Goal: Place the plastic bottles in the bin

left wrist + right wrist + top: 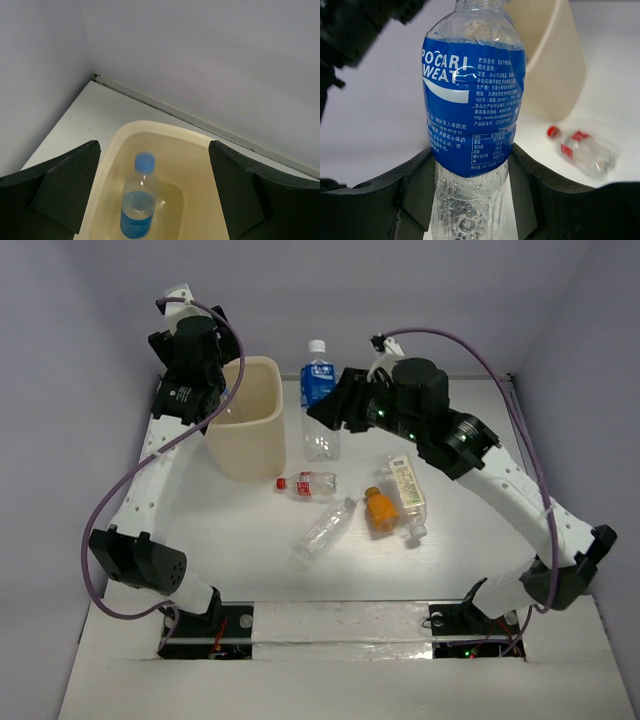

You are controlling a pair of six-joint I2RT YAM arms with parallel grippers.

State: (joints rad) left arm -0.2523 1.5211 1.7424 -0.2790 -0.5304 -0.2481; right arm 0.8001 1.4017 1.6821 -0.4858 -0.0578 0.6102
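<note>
Left gripper [154, 165] hangs over the bin [250, 445] at 11 o'clock, jaws wide with a blue-cap bottle [139, 205] already inside, while right gripper [470, 155] clamps the upright Pocari bottle [472, 100] at 12 o'clock, likely binning it next.

A cream plastic bin [250, 445] with a rounded-square mouth stands upright at the far left. Inside it is a clear bottle with a blue cap [137, 202]. Just right of the bin, a clear plastic bottle with a blue label [319, 390] is held upright in the air by the right gripper. Nearer, four bottles lie on their sides: a red-labelled bottle [308, 483], an unlabelled clear bottle [325, 528], an orange bottle [381, 510] and a cream-labelled bottle [407, 490].
</note>
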